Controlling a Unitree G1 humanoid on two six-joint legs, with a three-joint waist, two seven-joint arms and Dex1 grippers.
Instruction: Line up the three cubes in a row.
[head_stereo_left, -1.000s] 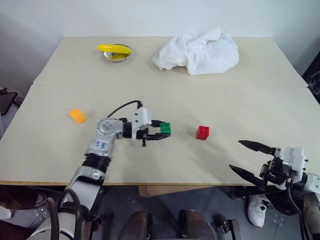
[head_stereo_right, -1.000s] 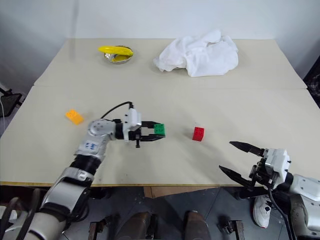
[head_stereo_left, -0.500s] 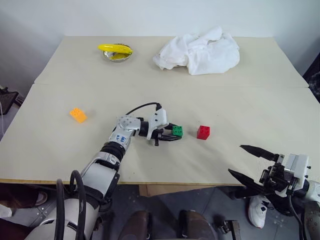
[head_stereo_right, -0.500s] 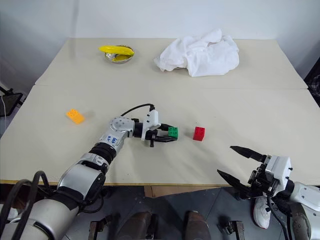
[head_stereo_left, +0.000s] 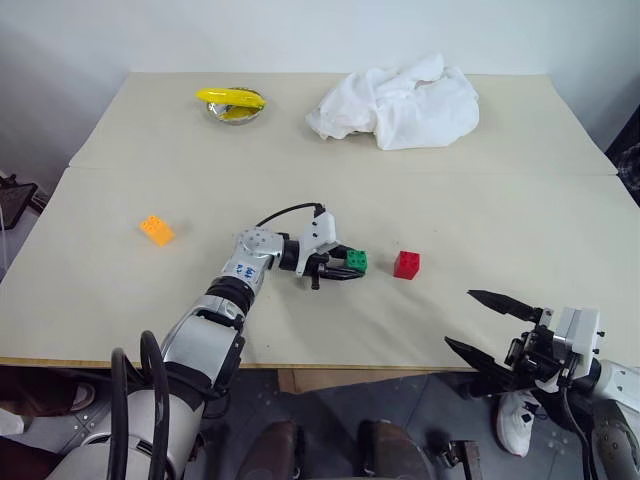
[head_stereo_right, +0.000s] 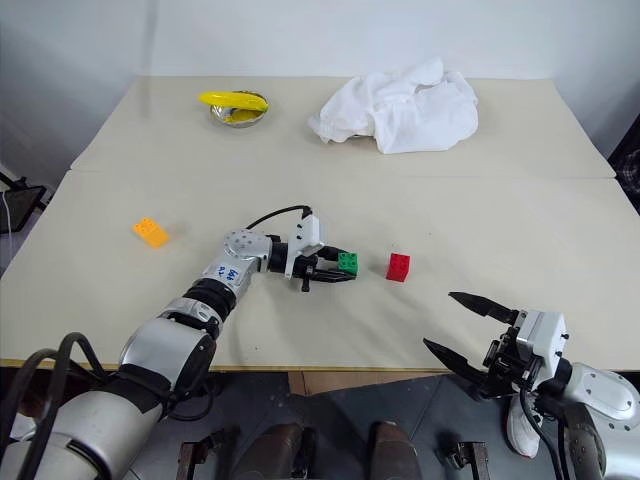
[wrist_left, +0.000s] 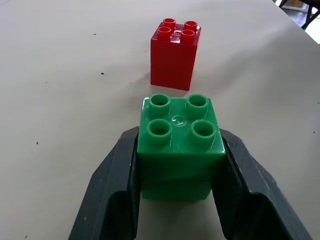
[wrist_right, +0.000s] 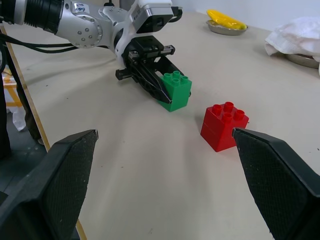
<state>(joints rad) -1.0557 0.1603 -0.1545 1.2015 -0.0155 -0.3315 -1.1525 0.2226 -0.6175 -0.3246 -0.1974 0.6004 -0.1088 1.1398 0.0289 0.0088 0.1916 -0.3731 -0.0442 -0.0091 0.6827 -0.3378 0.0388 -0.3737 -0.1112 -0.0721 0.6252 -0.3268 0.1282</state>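
I have the left gripper (wrist_left: 175, 200) pinching the green cube (wrist_left: 179, 145) by its smooth flat sides on the table (head_stereo_left: 520, 220), just beside the red cube (wrist_left: 174, 55), with the orange cube (head_stereo_left: 155, 230) well apart, and the right gripper (head_stereo_right: 465, 328) spread wide; these studded plastic blocks look light, rigid, slightly slippery.

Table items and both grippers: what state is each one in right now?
green cube: upright on the table, between the left gripper's fingers, apart from the red cube
red cube: upright, free
orange cube: lying alone, far from the others
white cloth: crumpled
bowl: holds a banana
left gripper: around the green cube
right gripper: open, empty
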